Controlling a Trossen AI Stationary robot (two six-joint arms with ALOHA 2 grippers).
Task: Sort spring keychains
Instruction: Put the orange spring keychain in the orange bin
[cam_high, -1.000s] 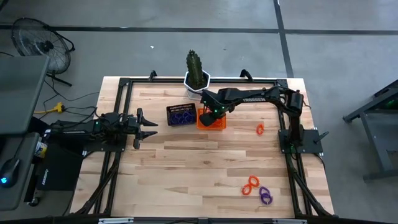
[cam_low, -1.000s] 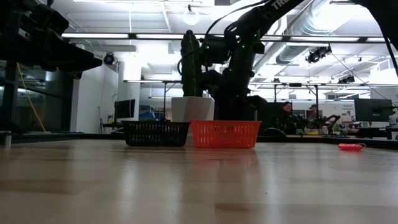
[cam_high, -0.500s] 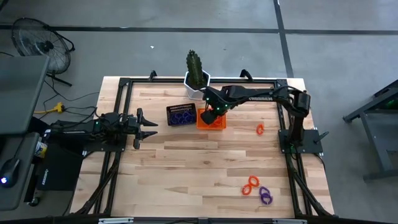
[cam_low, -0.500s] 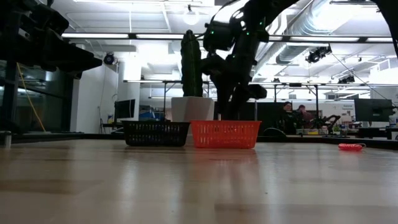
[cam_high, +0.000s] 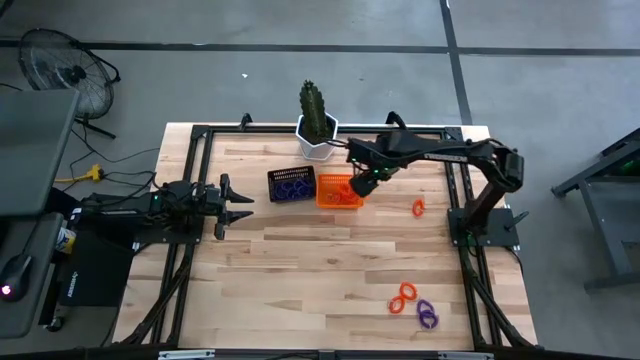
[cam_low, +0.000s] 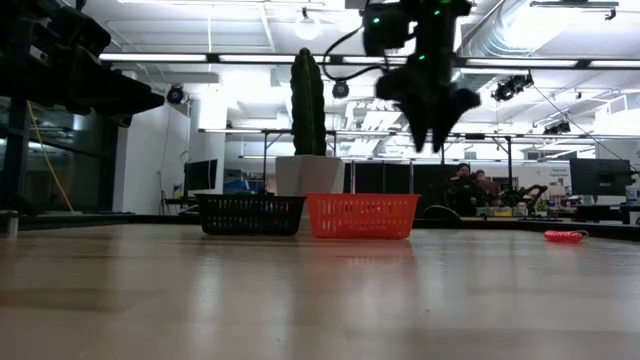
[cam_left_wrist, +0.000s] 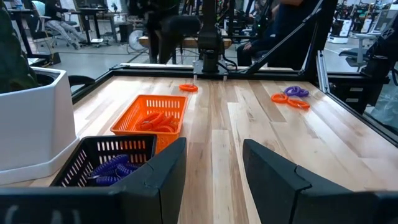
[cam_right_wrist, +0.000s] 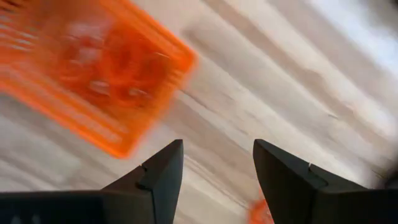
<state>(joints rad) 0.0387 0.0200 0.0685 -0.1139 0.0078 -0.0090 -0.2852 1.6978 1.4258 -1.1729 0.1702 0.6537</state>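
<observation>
My left gripper waits, fingers spread, at the table's left edge, facing the black basket of purple keychains. My right gripper, open and empty, hangs just to the right of the orange basket, which takes the orange coils. To the right, one orange keychain lies alone; near the front edge lie two more orange loops and purple ones, unsorted.

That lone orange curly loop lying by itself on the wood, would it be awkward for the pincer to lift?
Probably a bit. The lone orange keychain is a thin coil, so it likely flexes and weighs little. It lies flat on the table, so a nudge may slide it rather than roll it.
</observation>
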